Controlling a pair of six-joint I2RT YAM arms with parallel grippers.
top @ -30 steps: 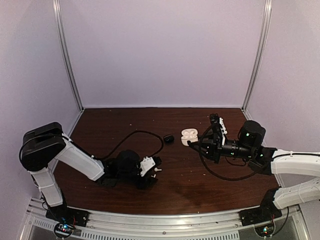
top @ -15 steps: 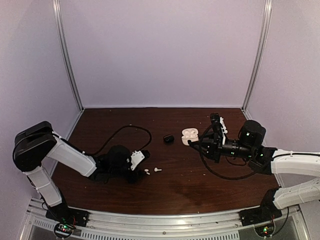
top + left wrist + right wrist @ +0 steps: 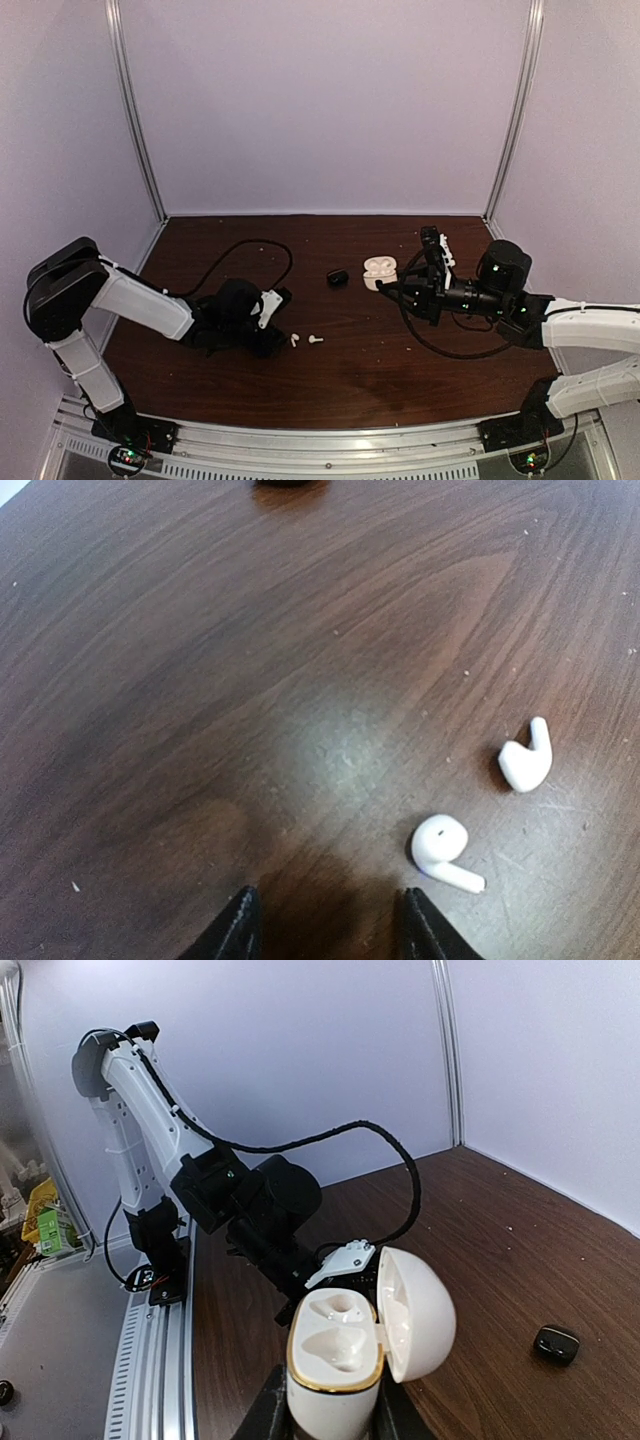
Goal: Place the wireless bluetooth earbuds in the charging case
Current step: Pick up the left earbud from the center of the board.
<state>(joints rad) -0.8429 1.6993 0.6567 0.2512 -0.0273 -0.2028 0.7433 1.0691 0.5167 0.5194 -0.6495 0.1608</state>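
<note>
Two white earbuds lie on the table, one with its stem pointing right (image 3: 445, 849) and one further right (image 3: 526, 759); in the top view they lie side by side (image 3: 295, 340) (image 3: 315, 340). My left gripper (image 3: 330, 935) (image 3: 278, 332) is open and empty, just left of them and low over the wood. My right gripper (image 3: 330, 1415) (image 3: 385, 283) is shut on the white charging case (image 3: 335, 1360) (image 3: 378, 269). It holds the case upright above the table with the lid (image 3: 415, 1310) open and both sockets empty.
A small black item (image 3: 337, 277) (image 3: 557, 1343) lies left of the case; I cannot tell whether it is an earbud or a case. The left arm's black cable (image 3: 255, 250) loops over the table behind it. Purple walls close in three sides.
My left gripper has drawn back to the left, away from the two white earbuds. They now lie uncovered on the table. The right arm and case have not moved.
</note>
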